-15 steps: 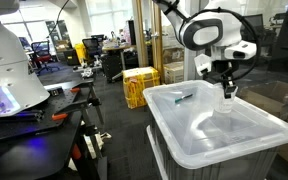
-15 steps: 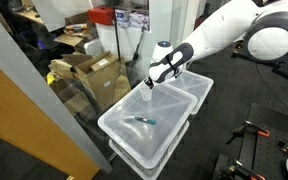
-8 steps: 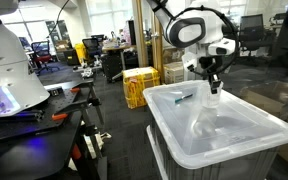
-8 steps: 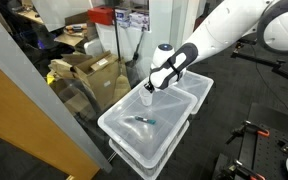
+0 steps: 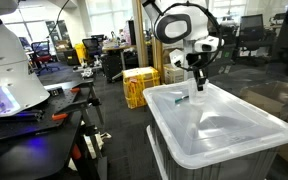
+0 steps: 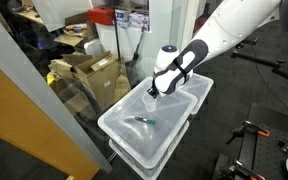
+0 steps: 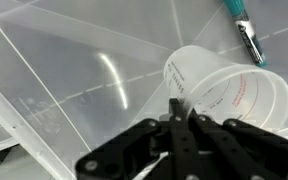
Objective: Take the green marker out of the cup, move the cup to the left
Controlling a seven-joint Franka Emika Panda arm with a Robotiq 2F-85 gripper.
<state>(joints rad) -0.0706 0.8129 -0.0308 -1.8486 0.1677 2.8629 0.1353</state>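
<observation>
Wrist view: the cup (image 7: pixel 229 95) fills the right centre; the gripper (image 7: pixel 180 108) enters from the bottom edge.
Cup material: thin clear plastic with red print on the wall.
Cup shape: round and tapered, seen tilted, with the mouth toward the right of the frame.
Gripper state: black fingers (image 7: pixel 164 135) are pinched together on the cup wall at the rim.
Cup position: in both exterior views the cup (image 5: pixel 199 89) (image 6: pixel 149 98) hangs under the gripper (image 5: pixel 197 80) (image 6: pixel 154 92), low over the lid. Contact with the lid cannot be told.
Marker: slim green barrel lying flat on the lid, out of the cup and apart from it. It sits at the upper right in the wrist view (image 7: pixel 242 25), just left of the cup in an exterior view (image 5: pixel 182 97), and below the cup in an exterior view (image 6: pixel 140 120).
Surface: bin lid (image 7: pixel 74 90) of translucent white moulded plastic, glossy, with shallow panels and a raised rim.
Arm: white rounded casing with dark joints (image 6: pixel 234 30).
Room: lab space with a dark floor (image 5: pixel 114 110), yellow crates (image 5: pixel 139 85), cardboard boxes (image 6: pixel 89 70) and a bench (image 5: pixel 44 115) at the left.
Edges: the cup is near the lid's far rim (image 5: pixel 169 88).
Open room: smooth lid surface (image 5: pixel 234 130) extends toward the lower right of the frame.
</observation>
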